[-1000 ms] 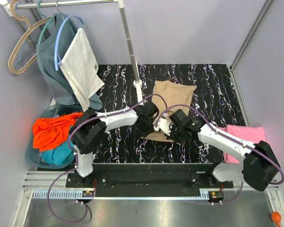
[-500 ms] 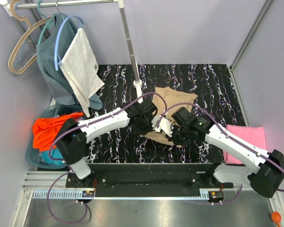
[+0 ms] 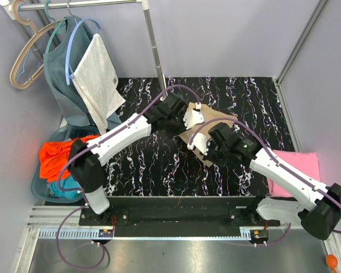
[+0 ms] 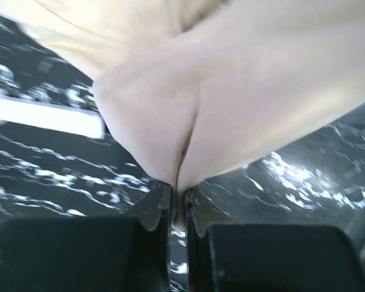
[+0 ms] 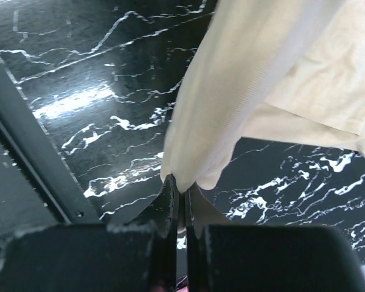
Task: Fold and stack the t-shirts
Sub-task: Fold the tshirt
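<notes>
Left hand (image 3: 191,116) and right hand (image 3: 200,149) each pinch one edge of the tan t-shirt (image 3: 215,120) above the worktop (image 3: 142,165); the left sits farther back, with the cloth trailing rightward.

I work in a robot laboratory cell, arranged like a small laundry corner. Plain grey walls (image 3: 227,34) close it on three sides. My left arm (image 3: 119,133) and my right arm (image 3: 284,173) are bolted to a metal frame (image 3: 176,232) at the near edge of a black marbled table (image 3: 256,96), and purple cables (image 3: 65,244) hang loose below. A clothes rail (image 3: 79,4) with hangers (image 3: 25,57) and a basket (image 3: 40,193) holding an orange t-shirt (image 3: 57,159) make the laundry part.
</notes>
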